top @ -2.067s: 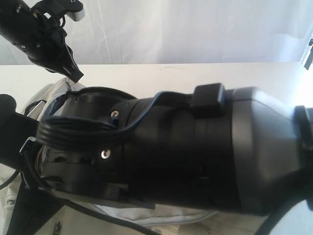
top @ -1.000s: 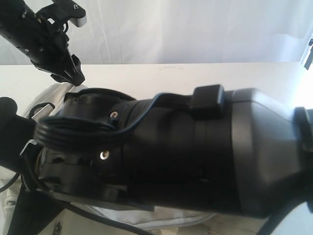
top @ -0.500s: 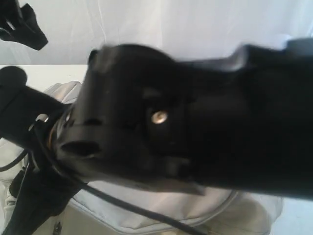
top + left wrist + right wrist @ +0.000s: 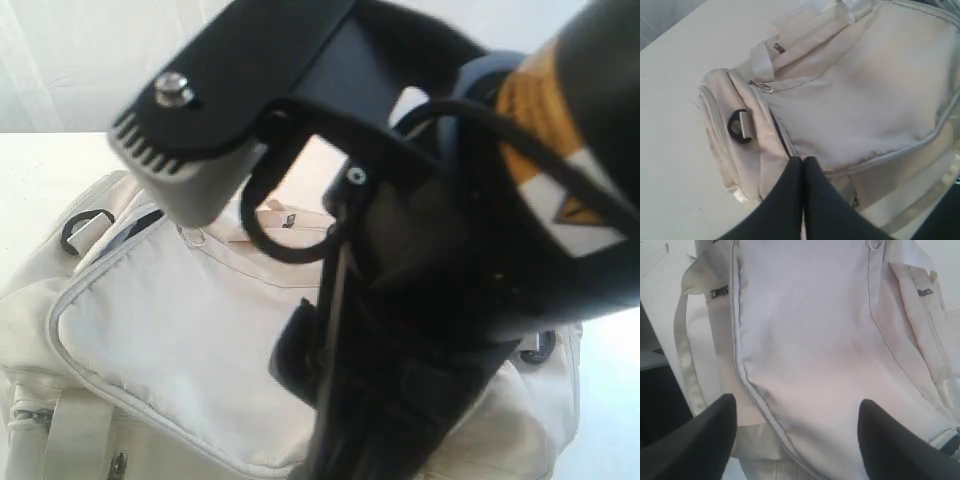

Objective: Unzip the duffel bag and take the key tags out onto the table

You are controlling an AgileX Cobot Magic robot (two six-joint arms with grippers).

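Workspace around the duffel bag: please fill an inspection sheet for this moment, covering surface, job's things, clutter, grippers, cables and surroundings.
Surface: plain white tabletop, carrying the bag.
Job's things: large cream-white fabric duffel bag lies with its top panel flat; a short dark slit shows beside the black D-ring; key tags not seen.
Clutter: nothing seen.
Grippers: left gripper shut over the bag's end, nothing visible between its fingers; right gripper open above the top panel.
Cables: black cable loops off the right arm, close to the exterior camera.
Surroundings: white fabric backdrop behind the table.
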